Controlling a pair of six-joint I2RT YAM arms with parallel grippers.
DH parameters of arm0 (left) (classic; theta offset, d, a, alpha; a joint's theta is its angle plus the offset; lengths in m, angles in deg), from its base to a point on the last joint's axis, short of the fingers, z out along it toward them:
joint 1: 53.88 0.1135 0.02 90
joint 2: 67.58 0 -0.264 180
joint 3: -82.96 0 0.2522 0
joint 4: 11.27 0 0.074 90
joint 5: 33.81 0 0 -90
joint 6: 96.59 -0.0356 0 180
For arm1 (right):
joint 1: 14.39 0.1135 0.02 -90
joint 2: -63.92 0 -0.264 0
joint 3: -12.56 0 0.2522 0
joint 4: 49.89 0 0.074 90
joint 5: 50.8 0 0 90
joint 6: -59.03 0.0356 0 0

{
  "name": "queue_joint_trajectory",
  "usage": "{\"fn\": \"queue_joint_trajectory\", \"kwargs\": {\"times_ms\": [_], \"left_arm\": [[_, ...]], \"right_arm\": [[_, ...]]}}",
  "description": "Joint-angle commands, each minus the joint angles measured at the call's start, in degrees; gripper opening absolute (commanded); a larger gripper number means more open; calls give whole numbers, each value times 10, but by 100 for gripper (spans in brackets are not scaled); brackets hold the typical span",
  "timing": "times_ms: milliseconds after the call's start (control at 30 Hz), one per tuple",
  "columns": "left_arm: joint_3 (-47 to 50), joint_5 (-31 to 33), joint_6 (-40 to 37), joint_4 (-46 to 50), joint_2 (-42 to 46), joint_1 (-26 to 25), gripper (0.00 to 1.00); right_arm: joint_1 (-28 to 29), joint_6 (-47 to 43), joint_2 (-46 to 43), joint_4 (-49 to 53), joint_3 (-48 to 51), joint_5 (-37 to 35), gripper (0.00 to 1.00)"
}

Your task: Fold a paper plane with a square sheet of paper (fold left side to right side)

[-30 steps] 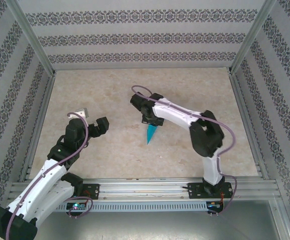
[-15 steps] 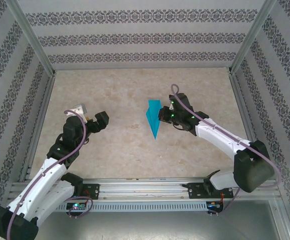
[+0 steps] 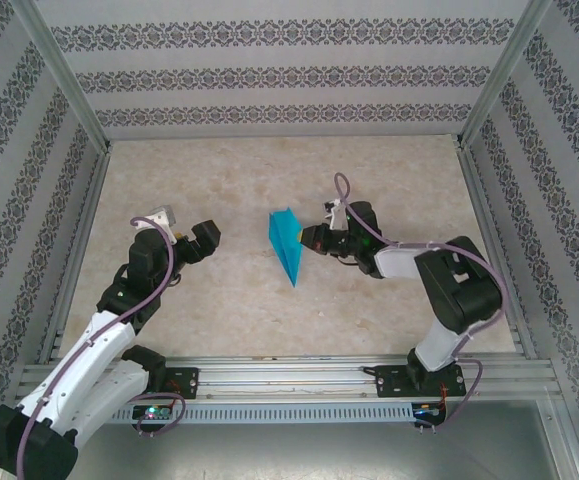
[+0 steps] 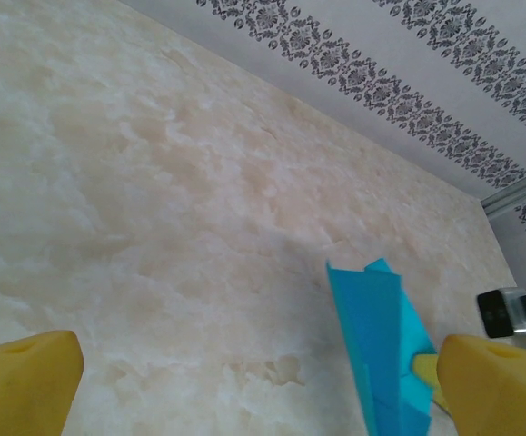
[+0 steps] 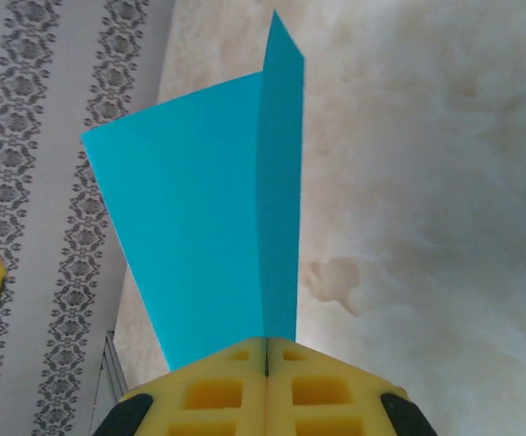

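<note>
Paper plane (image 3: 286,246): hangs near table (image 3: 219,320) centre, clamped at its 3 o'clock edge between the pressed-together yellow foam pads (image 5: 213,395) of right gripper (image 3: 314,240). Lies at 9 o'clock from that gripper and at 3 o'clock from left gripper (image 3: 187,236), well apart from the latter. Runs its long axis roughly 12 to 6 o'clock, broad tail far, sharp nose near and a touch toward 5. Makes right arm plainly the nearer one; leaves left jaws spread wide, holding nothing. Looks thin, smooth, matte turquoise, crisply creased, two flaps splaying in a shallow V above the pads in right wrist view. Probably flexes easily, so likely wants a gentle set-down on the marbled beige surface; cannot tell whether nose touches it
</note>
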Motion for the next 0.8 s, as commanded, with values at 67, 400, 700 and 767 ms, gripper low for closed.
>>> {"fn": "queue_joint_trajectory", "kwargs": {"times_ms": [67, 400, 700, 767], "left_arm": [[-14, -20, 7, -13, -9, 11, 100], [-12, -20, 7, -16, -20, 12, 100], [-10, -25, 6, -28, -30, 13, 100], [-9, -25, 7, -31, -31, 13, 100]], "right_arm": [[1, 4, 65, -117, 22, -10, 0], [0, 3, 82, -122, 34, -37, 0], [1, 0, 65, -108, 40, -50, 23], [0, -1, 58, -102, 43, -58, 29]]}}
